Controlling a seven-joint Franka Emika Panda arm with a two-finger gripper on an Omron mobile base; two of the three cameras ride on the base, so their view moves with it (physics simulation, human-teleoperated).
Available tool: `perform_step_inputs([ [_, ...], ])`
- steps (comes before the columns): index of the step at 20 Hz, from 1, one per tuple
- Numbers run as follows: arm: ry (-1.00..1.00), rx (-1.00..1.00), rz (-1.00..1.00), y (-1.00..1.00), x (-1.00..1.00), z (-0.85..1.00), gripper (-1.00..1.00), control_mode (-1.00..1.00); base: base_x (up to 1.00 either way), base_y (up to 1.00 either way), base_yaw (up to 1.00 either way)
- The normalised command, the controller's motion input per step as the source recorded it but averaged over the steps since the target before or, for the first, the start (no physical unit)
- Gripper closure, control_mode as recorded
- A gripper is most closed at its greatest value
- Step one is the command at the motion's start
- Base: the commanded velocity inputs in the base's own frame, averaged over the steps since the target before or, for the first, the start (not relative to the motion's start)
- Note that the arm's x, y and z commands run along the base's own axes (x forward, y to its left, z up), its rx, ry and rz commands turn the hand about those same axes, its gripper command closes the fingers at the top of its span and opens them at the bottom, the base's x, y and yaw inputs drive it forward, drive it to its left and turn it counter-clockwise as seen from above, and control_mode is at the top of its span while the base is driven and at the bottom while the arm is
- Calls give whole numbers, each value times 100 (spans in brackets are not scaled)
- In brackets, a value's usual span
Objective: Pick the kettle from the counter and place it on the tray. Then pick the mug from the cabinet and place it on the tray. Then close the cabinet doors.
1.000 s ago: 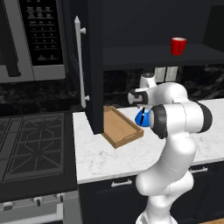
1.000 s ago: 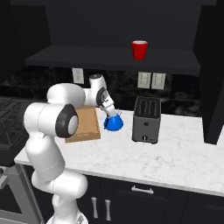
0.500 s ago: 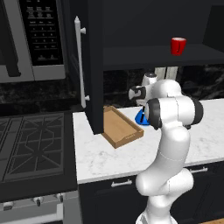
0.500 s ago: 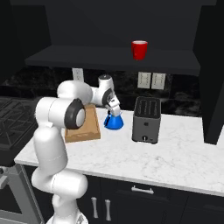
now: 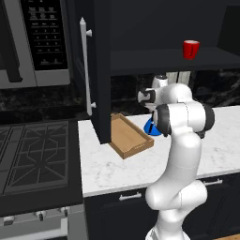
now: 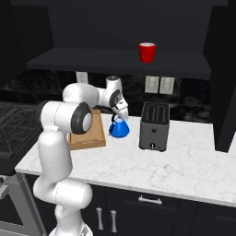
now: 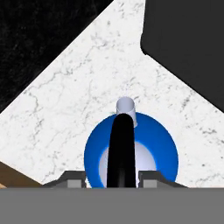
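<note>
A dark toaster (image 6: 154, 126) stands below what look like wall outlets (image 6: 159, 84), stove (image 5: 35, 154) left.

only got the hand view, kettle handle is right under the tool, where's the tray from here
Observer: The tray lies on the counter right beside the kettle, on the stove side.
Operator: is the mug out of the cabinet
Observer: No, the red mug stands upright on the cabinet shelf, high above the counter.
Operator: whats the dark block at the top right of my view
Observer: That is the toaster, standing on the kettle's other side, apart from it.
</note>
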Motion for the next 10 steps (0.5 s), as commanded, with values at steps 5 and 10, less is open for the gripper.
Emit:
perform_step_inputs([
  [5, -4, 0, 0, 2, -4, -55, 100, -100, 0, 0, 0],
  [10, -27, 0, 0, 14, -59, -39, 100, -100, 0, 0, 0],
])
